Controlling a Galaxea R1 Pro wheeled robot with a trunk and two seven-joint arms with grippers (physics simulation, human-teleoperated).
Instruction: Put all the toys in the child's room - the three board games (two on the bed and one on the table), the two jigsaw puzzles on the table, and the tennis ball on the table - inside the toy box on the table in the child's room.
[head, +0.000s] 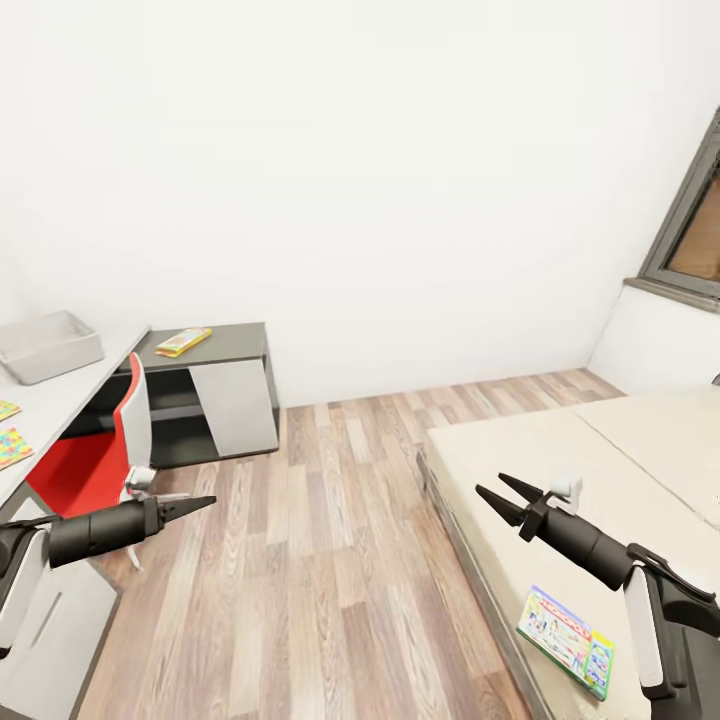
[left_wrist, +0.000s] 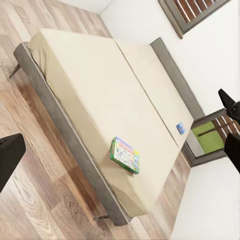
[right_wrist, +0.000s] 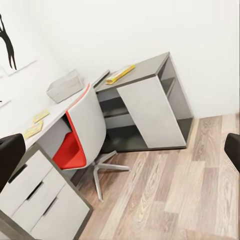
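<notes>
The worktop (head: 60, 400) has a light grey top running along the wall, with a lower dark grey wing (head: 225, 342) at its far end. The toy box (head: 45, 345) stands on the light top near its far end, against the wall. Two jigsaw puzzles (head: 12, 445) lie flat nearer along the same top, one just beyond the other, close to the front edge. A green-yellow-red board game (head: 183, 341) lies on the dark wing, near its left edge.

The bed (head: 560, 470) carries a white-green board game (head: 566, 641) flat on the mattress close to its long side edge, near a foot corner. A small blue board game (left_wrist: 181, 128) lies by the opposite long edge.
</notes>
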